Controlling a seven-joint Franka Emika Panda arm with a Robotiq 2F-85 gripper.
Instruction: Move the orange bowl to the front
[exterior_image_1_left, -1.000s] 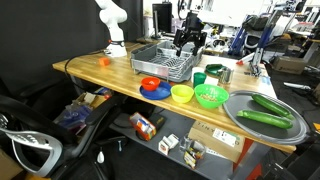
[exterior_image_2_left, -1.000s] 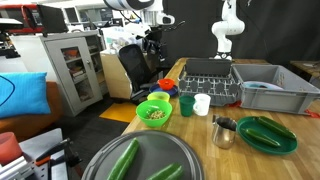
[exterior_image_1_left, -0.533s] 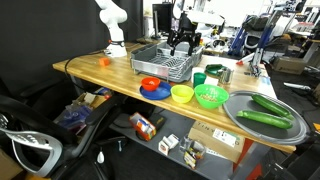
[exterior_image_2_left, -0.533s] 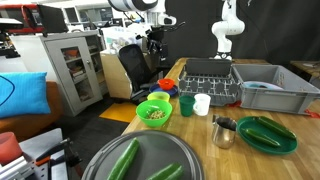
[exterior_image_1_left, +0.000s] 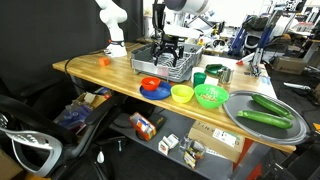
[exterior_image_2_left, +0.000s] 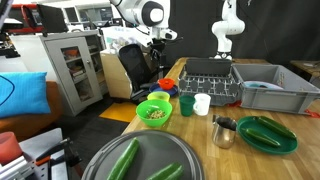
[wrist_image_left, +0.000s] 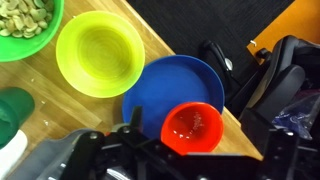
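Note:
The orange bowl (exterior_image_1_left: 151, 83) is small, glossy and red-orange, and sits upright on a blue plate (exterior_image_1_left: 158, 92) at the table's edge. It also shows in the wrist view (wrist_image_left: 192, 122) on the plate (wrist_image_left: 160, 80), and in an exterior view (exterior_image_2_left: 167, 86). My gripper (exterior_image_1_left: 165, 66) hangs open above the bowl, in front of the dish rack. In the wrist view its two dark fingers (wrist_image_left: 194, 132) stand either side of the bowl and hold nothing.
A yellow bowl (exterior_image_1_left: 181, 94) and a green bowl (exterior_image_1_left: 210, 96) sit beside the plate. A grey dish rack (exterior_image_1_left: 185, 68), a green cup (exterior_image_1_left: 199, 78), a metal tray with cucumbers (exterior_image_1_left: 265, 112) and a small orange block (exterior_image_1_left: 104, 61) share the table.
The gripper has moved from behind the dish rack toward the table's edge and lower, and is now over the orange bowl. The bowl has not moved.

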